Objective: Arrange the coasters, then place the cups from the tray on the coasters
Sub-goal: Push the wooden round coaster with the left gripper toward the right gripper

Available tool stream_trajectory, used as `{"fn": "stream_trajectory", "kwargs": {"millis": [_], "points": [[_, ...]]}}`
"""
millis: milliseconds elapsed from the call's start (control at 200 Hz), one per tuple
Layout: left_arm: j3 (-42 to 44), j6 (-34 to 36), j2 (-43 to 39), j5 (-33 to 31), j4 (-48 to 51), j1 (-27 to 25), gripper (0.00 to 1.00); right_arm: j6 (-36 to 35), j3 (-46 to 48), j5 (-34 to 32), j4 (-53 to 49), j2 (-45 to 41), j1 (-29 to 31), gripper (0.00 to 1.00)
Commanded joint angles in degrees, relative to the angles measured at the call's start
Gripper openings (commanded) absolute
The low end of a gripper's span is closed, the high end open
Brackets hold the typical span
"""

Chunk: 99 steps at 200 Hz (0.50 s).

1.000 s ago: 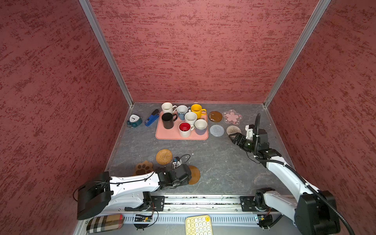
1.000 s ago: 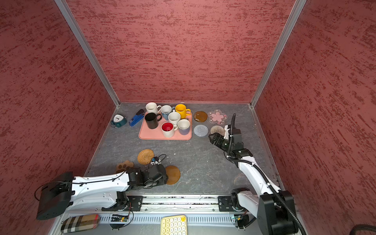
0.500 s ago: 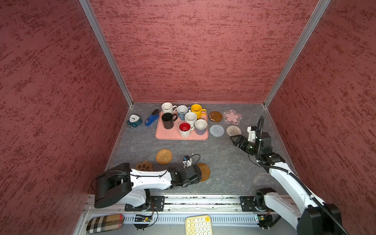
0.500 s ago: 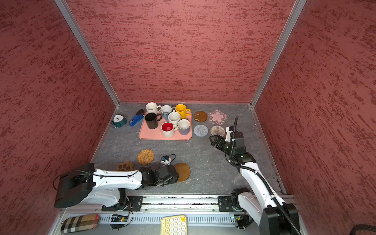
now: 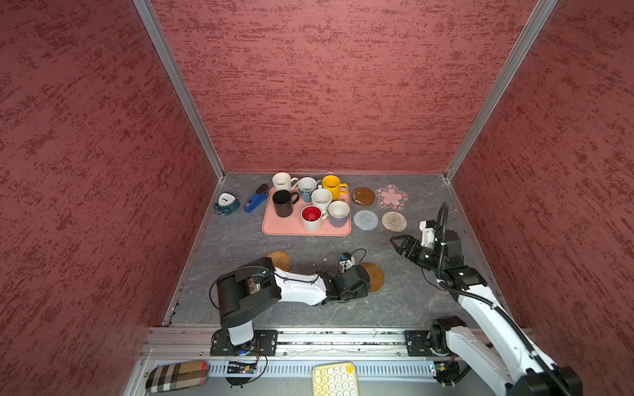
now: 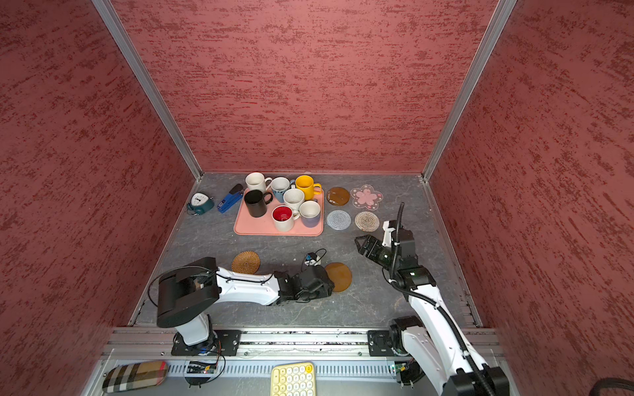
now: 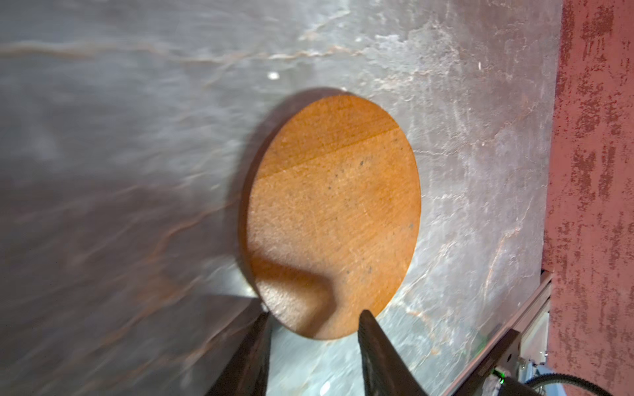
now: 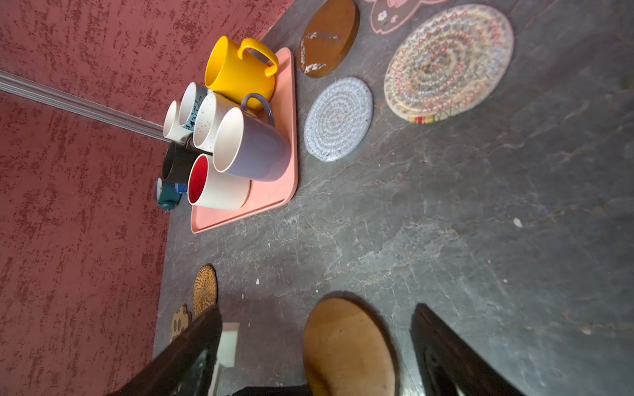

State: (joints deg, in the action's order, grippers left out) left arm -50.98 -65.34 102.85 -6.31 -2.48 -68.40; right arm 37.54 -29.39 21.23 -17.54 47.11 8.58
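Seven mugs (image 5: 311, 217) stand upright on the tray (image 5: 284, 226), bunched toward its far edge. The white mug (image 5: 283, 181) is at the far left corner, and it cannot be told whether it is on the rim or just off it.

Seven coasters lie flat on the table, all bare. Four sit just right of the tray in a two-by-two block. The far amber disc (image 5: 363, 196) and pink flower (image 5: 391, 196) are behind, with the grey crochet (image 5: 365, 219) and beige woven (image 5: 394, 221) in front. The rattan round (image 5: 279, 260) lies in front of the tray's left corner. The paw-print (image 8: 180, 320) is just beyond it from the tray. The near amber disc (image 7: 332, 212) lies in front of the tray's right corner, well apart.

The left gripper (image 7: 314, 317) is low over the table with its jaws partly apart and clasping nothing. Its tips are at the near amber disc's rim; contact cannot be told.

The right gripper (image 5: 396, 244) hangs right of the tray and nearer the base, jaws spread wide and empty.

Two things lie left of the tray, a teal clock (image 5: 226, 203) and a blue stapler (image 5: 255, 199).
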Motion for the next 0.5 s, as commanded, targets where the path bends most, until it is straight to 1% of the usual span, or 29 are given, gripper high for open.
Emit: {"fn": "stream_trajectory", "kwargs": {"millis": [0, 140, 260, 396, 491], "points": [[-4.0, 3.4, 5.3, 1.5, 2.8, 0.4, 0.42, 1.2, 0.8, -1.9, -4.2, -2.4, 0.4, 0.87], [-10.4, 4.9, 10.6, 3.2, 1.2, 1.2, 0.42, 3.7, 2.6, -2.2, -5.9, -4.7, 0.3, 0.88], [-15.2, 5.5, 14.6, 3.9, 0.1, 1.9, 0.42, 5.4, 3.7, -4.1, -8.4, -7.7, 0.3, 0.88], [-18.6, 6.1, 17.8, 4.5, -0.9, 2.5, 0.42, 8.2, 5.6, -4.6, -9.6, -11.1, 0.4, 0.89], [-19.7, 6.5, 18.7, 5.1, -1.8, 3.2, 0.42, 10.1, 7.0, -3.5, -9.4, -11.4, 0.3, 0.9]]}}
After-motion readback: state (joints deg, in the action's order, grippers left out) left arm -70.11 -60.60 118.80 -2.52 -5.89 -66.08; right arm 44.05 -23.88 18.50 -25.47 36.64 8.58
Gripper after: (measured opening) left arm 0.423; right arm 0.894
